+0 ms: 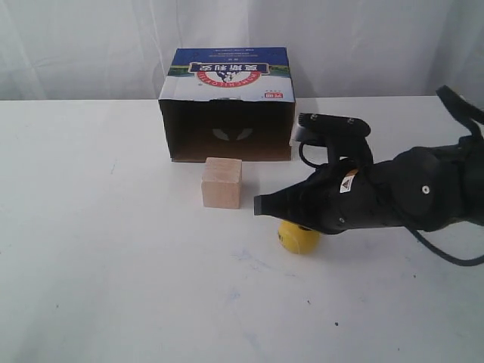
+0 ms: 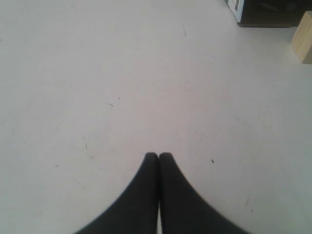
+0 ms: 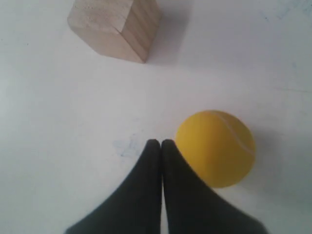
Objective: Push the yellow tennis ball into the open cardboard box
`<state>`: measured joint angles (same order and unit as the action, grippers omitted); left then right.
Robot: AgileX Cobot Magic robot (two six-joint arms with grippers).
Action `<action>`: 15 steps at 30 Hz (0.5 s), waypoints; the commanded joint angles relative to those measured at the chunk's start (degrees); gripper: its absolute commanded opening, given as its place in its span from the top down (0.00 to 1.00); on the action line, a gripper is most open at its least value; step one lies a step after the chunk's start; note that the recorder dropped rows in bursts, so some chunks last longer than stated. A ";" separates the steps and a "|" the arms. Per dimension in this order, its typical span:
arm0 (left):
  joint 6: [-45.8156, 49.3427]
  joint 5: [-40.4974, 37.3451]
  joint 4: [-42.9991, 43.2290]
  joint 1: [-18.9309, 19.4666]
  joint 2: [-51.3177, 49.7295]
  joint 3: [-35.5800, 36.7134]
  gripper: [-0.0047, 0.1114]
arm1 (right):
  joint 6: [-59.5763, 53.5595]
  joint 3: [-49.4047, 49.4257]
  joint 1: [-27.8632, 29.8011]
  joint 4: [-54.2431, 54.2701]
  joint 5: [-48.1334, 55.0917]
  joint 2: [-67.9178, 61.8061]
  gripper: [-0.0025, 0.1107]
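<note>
The yellow tennis ball point(image 3: 217, 148) lies on the white table point(image 1: 113, 265), short of the open cardboard box point(image 1: 227, 72) and partly hidden under the right gripper point(image 3: 161, 143), whose fingers are pressed together on nothing, one side close against the ball. A pale wooden cube point(image 1: 221, 182) stands just before the box's dark mouth, left of the ball in the exterior view, covering part of the opening. The left gripper point(image 2: 158, 156), fingers likewise together and empty, hangs over bare table

Yellow ball point(image 1: 299, 240), blue-topped brown box point(image 1: 227, 76), pale cube point(image 1: 221, 182)
</note>
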<state>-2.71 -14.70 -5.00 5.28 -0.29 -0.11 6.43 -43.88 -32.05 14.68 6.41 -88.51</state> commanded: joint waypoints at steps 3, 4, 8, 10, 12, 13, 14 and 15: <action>0.06 0.01 -0.61 -0.29 0.29 0.11 0.96 | -0.10 -0.08 2.00 -2.76 0.92 -0.54 0.98; 0.06 0.01 -0.61 -0.29 0.29 0.11 0.96 | -0.10 -0.08 4.11 -3.35 0.25 -1.52 0.98; 0.06 0.01 -0.61 -0.29 0.29 0.11 0.96 | -2.18 -0.08 8.90 -4.27 0.97 -1.88 0.98; 0.06 0.01 -0.61 -0.29 0.29 0.11 0.96 | -3.69 -0.08 9.00 -4.27 0.43 -2.07 0.98; 0.06 0.01 -0.61 -0.29 0.29 0.11 0.96 | -4.34 -0.08 9.26 -4.27 -3.13 -2.70 0.98; 0.06 0.01 -0.61 -0.29 0.29 0.11 0.96 | -5.36 -0.08 9.26 -4.27 -5.92 -3.70 0.98; 0.06 0.01 -0.61 -0.29 0.29 0.11 0.96 | -5.94 -0.13 9.69 -4.27 -8.51 -4.91 0.98; 0.06 0.01 -0.61 -0.29 0.29 0.11 0.96 | -6.43 -0.48 10.51 -4.27 -12.37 -7.16 0.98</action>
<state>-2.71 -14.70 -5.00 5.28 -0.29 -0.11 1.61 -43.86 -22.87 11.07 0.00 -92.84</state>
